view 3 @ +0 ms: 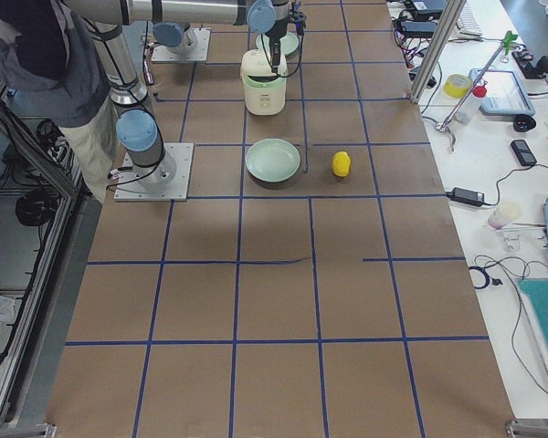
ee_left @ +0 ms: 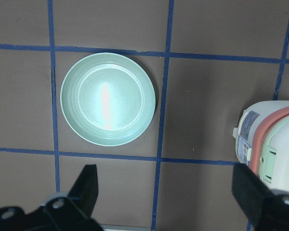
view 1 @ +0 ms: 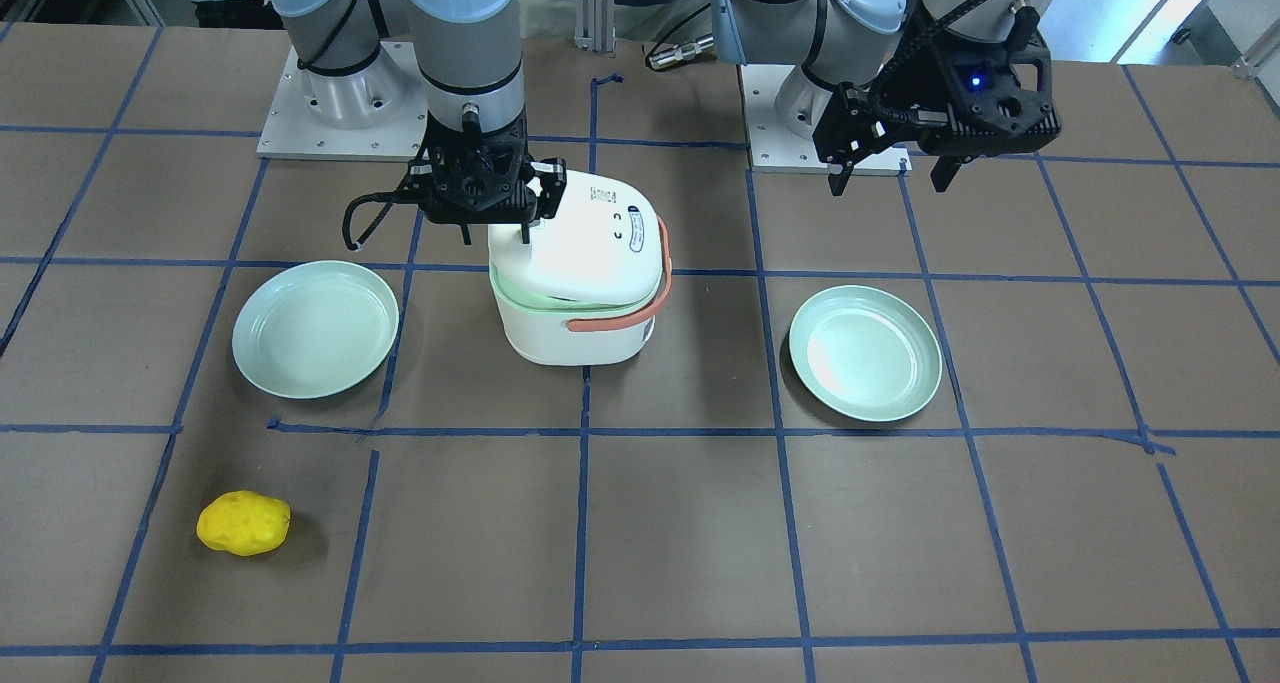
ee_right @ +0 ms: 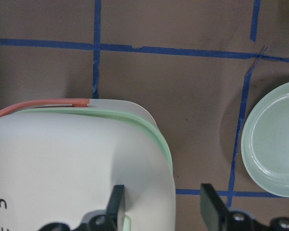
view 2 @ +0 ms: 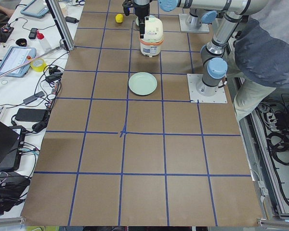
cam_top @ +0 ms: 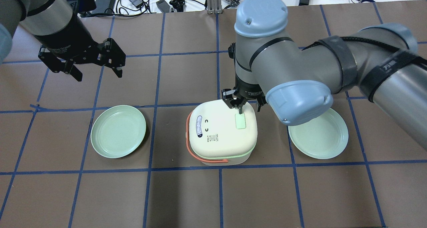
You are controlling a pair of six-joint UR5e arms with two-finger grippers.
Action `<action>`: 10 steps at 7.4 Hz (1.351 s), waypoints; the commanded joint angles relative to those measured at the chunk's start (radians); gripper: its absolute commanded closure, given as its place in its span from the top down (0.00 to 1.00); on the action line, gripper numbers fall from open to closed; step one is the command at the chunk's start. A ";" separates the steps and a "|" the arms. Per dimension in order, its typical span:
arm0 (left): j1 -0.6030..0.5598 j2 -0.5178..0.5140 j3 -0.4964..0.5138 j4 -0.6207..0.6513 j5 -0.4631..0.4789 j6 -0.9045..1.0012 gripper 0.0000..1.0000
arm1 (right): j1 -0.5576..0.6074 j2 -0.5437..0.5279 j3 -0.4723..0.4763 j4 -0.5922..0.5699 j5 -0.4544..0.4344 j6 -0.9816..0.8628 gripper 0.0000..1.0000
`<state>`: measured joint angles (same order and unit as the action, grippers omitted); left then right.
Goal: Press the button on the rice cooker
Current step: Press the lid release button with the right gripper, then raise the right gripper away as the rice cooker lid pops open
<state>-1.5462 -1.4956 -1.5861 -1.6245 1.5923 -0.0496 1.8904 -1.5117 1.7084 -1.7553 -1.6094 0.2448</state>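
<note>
The white rice cooker (cam_top: 217, 134) with a light green band and a salmon handle stands at the table's middle, lid closed. A light green button (cam_top: 240, 122) sits on its lid. My right gripper (cam_top: 249, 107) is open over the lid's edge. One fingertip (ee_right: 116, 204) rests on the lid at the button, and the other (ee_right: 212, 207) hangs off the cooker's side. In the front view this gripper (view 1: 495, 231) stands at the cooker's (view 1: 575, 283) left edge. My left gripper (cam_top: 96, 72) is open, empty and hovers apart over the table.
Two light green plates lie either side of the cooker, one on the left (cam_top: 118, 131) and one on the right (cam_top: 318, 134). A yellow lumpy object (view 1: 243, 523) lies on the front camera's side. A person stands by the robot's base (view 2: 260, 53).
</note>
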 commanded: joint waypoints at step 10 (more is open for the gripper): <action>0.000 0.000 0.000 0.000 0.000 -0.001 1.00 | -0.295 -0.001 -0.251 0.073 0.005 -0.234 1.00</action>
<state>-1.5463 -1.4956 -1.5861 -1.6245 1.5923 -0.0498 1.5990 -1.5125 1.4574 -1.6608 -1.6173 0.0036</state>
